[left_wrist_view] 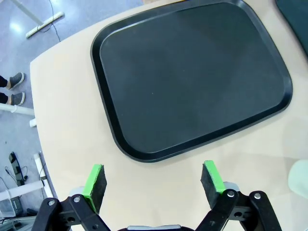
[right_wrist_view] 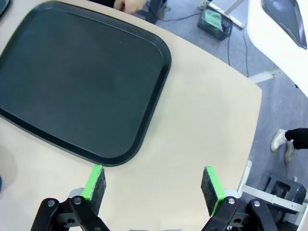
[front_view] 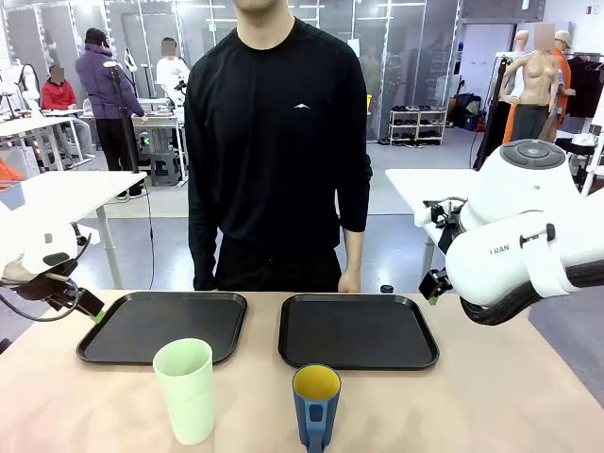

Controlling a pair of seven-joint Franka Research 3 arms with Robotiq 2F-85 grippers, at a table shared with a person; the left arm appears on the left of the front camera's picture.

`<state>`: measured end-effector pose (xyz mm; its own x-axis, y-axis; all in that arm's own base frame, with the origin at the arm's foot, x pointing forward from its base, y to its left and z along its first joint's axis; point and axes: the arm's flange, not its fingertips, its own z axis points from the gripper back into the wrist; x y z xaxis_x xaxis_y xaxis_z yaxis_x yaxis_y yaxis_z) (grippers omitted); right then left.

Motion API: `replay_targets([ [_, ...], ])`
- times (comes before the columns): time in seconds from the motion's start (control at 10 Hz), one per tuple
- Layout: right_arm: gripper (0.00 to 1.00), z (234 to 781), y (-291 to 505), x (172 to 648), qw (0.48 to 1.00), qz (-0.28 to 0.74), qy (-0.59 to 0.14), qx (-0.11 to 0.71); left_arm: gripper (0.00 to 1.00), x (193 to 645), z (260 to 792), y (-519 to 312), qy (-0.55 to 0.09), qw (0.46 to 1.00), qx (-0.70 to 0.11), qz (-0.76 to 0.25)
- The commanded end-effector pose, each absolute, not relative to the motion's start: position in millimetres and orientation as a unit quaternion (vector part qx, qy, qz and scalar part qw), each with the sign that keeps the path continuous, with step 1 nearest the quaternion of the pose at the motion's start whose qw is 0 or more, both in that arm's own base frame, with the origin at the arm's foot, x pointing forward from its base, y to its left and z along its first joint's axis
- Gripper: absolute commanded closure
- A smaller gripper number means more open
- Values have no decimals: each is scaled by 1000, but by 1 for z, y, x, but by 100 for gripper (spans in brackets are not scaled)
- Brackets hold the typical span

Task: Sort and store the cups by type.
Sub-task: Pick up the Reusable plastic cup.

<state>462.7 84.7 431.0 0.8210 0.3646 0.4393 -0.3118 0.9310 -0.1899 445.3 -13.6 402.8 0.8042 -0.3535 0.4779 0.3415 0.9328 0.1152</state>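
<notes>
The left gripper hangs low over the counter at 9 o'clock, jaws spread wide and holding nothing. The right gripper mirrors it at 3 o'clock, equally wide and unladen. The mint tumbler stands at 7 o'clock and the blue mug at 6, apart, just short of the left tray and right tray. Open counter stretches toward 4 o'clock.

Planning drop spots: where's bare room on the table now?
Both trays are bare: left tray, right tray. The table right of the right tray is free. Tighter at the near edge: mint tumbler and blue mug, standing apart.
</notes>
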Motion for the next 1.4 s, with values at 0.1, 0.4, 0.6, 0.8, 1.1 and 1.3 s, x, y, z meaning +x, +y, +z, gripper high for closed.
replay_targets([
  [0.1,0,429,83,462,952,180,-238,-64,0,444,403,-14,-254,950,12,-183],
  [0.4,0,429,83,462,952,180,-238,-64,0,444,403,-14,-254,950,12,-183],
  [0.6,0,429,83,462,952,180,-238,-64,0,444,403,-14,-254,950,12,-183],
  [0.8,0,429,83,462,952,180,-238,-64,0,444,403,-14,-254,950,12,-183],
  [1.1,0,429,83,462,952,180,-238,-64,0,444,403,-14,-254,950,12,-183],
  [1.3,0,429,83,462,952,180,-238,-64,0,444,403,-14,-254,950,12,-183],
])
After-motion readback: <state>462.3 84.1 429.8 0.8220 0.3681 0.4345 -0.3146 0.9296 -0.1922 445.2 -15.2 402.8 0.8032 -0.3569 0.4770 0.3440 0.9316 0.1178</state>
